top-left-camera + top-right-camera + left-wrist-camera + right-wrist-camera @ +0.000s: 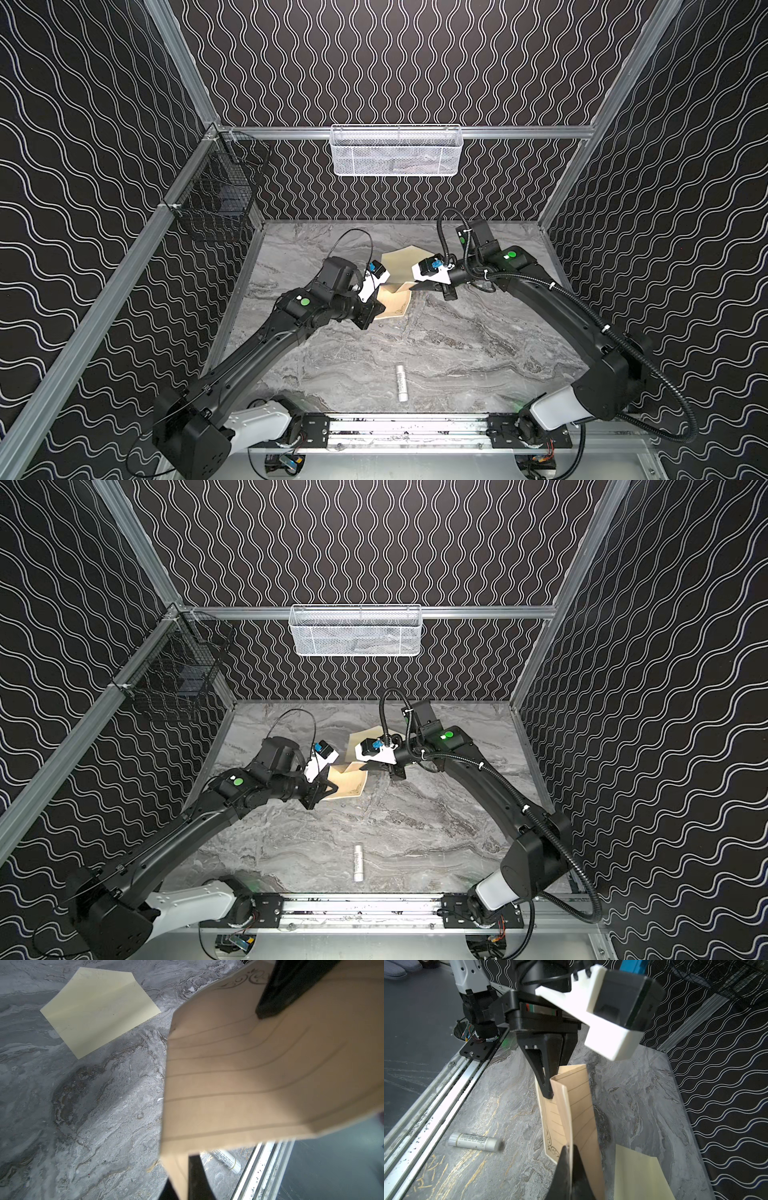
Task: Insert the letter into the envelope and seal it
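Glue stick point(474, 1141) lies nearest; the left gripper point(550, 1093) and right gripper point(570, 1148) each pinch the folded letter point(581, 1105) aloft (crease between them); the envelope point(639, 1172) lies flat just beyond, nearer the right arm.

Letter point(395, 305) mid-table, caught between left gripper point(379, 309) and right gripper point(417, 286), envelope point(401, 264) flat on the table point(478, 353) just behind it, stick point(402, 383) well in front near the rail point(415, 428), mesh basket point(395, 151) on the back wall point(395, 62)

White stick point(402, 383), marble tabletop point(457, 353), mesh basket point(395, 151), wire basket point(216, 199)
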